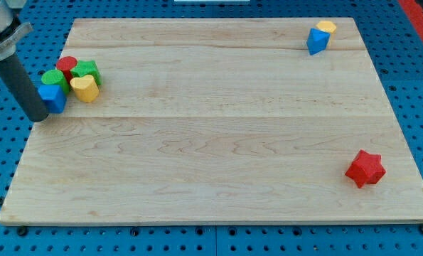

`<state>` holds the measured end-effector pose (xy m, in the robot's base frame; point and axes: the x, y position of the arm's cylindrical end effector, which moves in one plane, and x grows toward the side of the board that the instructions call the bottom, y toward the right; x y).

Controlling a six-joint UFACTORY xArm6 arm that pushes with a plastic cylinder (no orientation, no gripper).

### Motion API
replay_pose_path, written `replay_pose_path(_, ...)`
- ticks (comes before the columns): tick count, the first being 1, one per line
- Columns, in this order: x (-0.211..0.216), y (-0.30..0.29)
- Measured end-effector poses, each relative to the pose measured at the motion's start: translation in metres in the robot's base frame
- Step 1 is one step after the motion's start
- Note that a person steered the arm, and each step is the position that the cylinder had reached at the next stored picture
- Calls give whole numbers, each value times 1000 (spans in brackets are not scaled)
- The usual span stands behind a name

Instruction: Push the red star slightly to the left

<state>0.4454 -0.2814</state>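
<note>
The red star point(365, 168) lies near the view's bottom right corner of the wooden board point(218, 135). My tip point(38, 116) is at the board's left edge, far from the star, just left of a blue block point(52, 97). That blue block sits in a cluster with a red cylinder point(67, 66), a green cylinder point(54, 78), a green block point(87, 70) and a yellow heart-shaped block point(85, 88).
At the view's top right a blue block point(316, 40) touches a yellow block point(326, 28). A blue pegboard point(417, 85) surrounds the board on all sides.
</note>
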Motion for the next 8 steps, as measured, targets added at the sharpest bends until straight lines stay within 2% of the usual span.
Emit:
replay_pose_path(1,40,22)
replay_pose_path(2,73,95)
replay_pose_path(3,61,181)
replay_pose_path(4,28,270)
replay_pose_path(5,18,377)
replay_pose_path(6,28,488)
replay_pose_path(7,64,585)
replay_pose_path(8,110,626)
